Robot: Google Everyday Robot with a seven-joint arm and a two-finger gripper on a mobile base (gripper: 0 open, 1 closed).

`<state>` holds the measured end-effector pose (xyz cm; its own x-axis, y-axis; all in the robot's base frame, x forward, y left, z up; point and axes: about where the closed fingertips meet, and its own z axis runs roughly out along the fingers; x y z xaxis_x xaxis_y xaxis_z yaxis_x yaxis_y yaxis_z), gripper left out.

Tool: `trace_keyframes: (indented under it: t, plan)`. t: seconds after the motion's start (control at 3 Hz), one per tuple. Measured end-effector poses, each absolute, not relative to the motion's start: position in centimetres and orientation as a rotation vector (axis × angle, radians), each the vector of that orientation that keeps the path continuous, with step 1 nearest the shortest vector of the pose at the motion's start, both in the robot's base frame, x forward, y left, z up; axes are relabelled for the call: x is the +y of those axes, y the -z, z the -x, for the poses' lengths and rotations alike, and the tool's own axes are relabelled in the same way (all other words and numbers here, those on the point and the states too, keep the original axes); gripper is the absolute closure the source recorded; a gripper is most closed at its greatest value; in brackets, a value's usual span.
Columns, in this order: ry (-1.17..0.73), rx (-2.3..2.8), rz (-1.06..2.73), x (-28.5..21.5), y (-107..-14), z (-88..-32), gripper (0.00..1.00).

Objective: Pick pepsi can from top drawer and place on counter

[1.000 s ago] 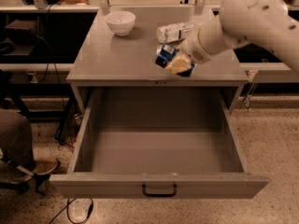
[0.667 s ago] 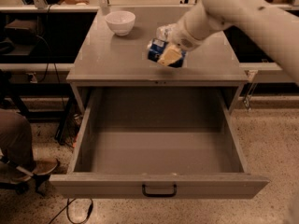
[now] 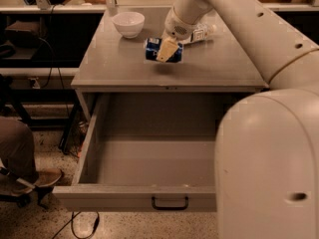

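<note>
The two-finger gripper [image 3: 167, 50] releases the small dark-blue metal pepsi can [image 3: 152, 49] sideways above the flat grey metal counter [image 3: 214, 71], with the open shallow grey top drawer [image 3: 124, 199] at six o'clock.

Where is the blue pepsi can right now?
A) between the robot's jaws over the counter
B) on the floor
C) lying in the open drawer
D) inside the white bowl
A: the gripper is opening its jaws around the pepsi can over the counter; the top drawer holds no can.
</note>
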<state>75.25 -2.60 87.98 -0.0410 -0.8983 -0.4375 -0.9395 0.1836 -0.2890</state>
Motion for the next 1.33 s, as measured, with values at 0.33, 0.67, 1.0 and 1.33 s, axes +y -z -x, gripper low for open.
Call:
trace_keyframes:
  t: [0.33,0.67,1.0,1.33]
  plan:
    - [-0.116,1.950,1.767,-1.9,-87.6,-76.1,0.27]
    - [-0.130,1.959,1.789,-1.7,-87.1,-76.6,0.05]
    - [-0.157,1.971,1.786,-2.0,-86.9,-76.9,0.00]
    - [-0.193,1.980,1.745,-3.2,-87.1,-77.1,0.00]
